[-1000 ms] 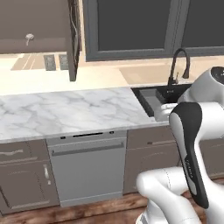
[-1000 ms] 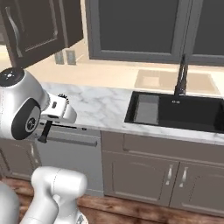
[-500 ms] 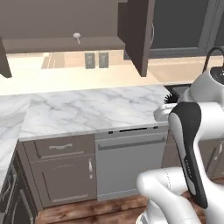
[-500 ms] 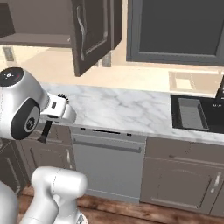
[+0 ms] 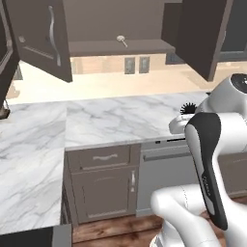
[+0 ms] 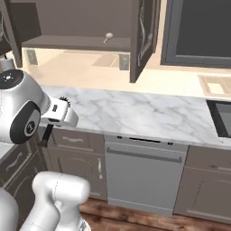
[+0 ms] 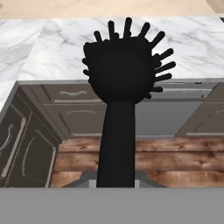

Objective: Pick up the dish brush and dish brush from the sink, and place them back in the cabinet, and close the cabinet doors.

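The base has driven left from the sink (image 6: 221, 118) to face the open cabinet (image 5: 120, 48).

No text, label, brand, number or sign can be read anywhere on the cabinet doors (image 5: 41, 41), marble surface (image 6: 135, 113) or drawer fronts.

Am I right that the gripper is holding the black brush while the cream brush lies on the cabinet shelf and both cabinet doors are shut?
Not quite: both cabinet doors stand open, as the left base view shows. The rest holds: the gripper is shut on the black brush, and the cream brush lies on the cabinet shelf.
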Tool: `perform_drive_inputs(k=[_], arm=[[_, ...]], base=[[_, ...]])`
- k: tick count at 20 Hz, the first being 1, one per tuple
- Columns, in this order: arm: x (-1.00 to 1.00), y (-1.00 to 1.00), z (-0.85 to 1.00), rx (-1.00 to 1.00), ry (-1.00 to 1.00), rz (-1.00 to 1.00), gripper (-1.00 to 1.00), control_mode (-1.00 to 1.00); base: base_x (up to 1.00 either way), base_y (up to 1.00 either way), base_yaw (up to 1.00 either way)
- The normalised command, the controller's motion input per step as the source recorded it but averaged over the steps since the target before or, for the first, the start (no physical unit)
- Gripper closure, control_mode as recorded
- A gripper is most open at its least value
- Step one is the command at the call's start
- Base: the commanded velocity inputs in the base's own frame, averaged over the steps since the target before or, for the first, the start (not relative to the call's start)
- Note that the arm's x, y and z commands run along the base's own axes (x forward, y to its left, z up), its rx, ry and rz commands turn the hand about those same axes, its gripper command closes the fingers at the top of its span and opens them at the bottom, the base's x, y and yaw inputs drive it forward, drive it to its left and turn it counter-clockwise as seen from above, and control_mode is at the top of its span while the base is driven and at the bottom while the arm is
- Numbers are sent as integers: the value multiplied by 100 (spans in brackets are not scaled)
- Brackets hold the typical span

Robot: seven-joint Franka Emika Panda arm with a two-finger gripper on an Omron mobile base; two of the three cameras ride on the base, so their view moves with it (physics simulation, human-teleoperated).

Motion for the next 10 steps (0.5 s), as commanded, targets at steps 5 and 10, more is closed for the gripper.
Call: perform_drive_inputs(k=[5, 10], arm=[[0, 0, 0, 0, 0, 0, 100, 100], [0, 0, 0, 0, 0, 0, 100, 100]], base=[[4, 44, 0], [15, 5, 0]])
